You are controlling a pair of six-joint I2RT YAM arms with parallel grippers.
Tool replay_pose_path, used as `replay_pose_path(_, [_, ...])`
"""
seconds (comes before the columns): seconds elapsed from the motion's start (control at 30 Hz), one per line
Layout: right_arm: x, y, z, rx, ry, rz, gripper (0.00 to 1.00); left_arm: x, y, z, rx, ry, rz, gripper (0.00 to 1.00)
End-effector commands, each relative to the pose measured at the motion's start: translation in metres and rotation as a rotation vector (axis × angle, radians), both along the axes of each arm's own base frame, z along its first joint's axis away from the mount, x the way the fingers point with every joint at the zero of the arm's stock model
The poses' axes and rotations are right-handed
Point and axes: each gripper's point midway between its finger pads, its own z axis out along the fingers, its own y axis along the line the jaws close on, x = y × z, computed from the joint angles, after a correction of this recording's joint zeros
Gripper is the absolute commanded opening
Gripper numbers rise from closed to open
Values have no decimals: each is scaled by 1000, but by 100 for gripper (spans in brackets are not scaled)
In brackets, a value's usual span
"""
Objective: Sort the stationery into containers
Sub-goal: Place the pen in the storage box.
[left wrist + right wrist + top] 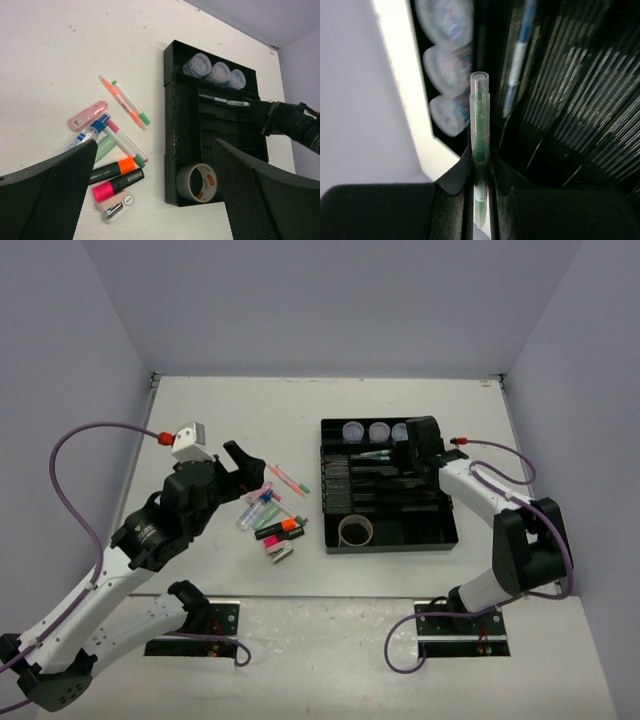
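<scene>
My left gripper (243,465) (155,145) hangs open above the loose stationery, nothing between its fingers. Under it lie an orange highlighter (112,170), a pink one (117,184), a small white block (117,205), a blue-capped bottle (87,136) and thin pens (130,102). The black organiser tray (325,490) holds a tan tape roll (356,531) (197,182) in its near end. Three clear tubs (379,431) (445,65) fill its far end, and a pen lies in a slot. My right gripper (418,445) (480,155) is shut on a green pen (480,110) above the tray's far end.
Grey walls close the table on the left, back and right. A pale green highlighter (105,147) and a pink one (88,115) lie among the loose items. The right arm (295,122) reaches over the tray's right side.
</scene>
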Motion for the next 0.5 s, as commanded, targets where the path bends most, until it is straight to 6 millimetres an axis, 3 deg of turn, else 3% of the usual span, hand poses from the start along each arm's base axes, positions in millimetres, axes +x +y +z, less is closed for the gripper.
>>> replay_pose_path(0.0, [24, -16, -11, 8, 79, -157, 0, -16, 22, 0, 15, 2, 41, 100])
replay_pose_path(0.2, [48, -17, -24, -49, 148, -178, 0, -24, 23, -12, 18, 23, 19, 100])
replay_pose_path(0.47, [51, -21, -55, -65, 257, -167, 0, -23, 16, -22, 25, 25, -23, 100])
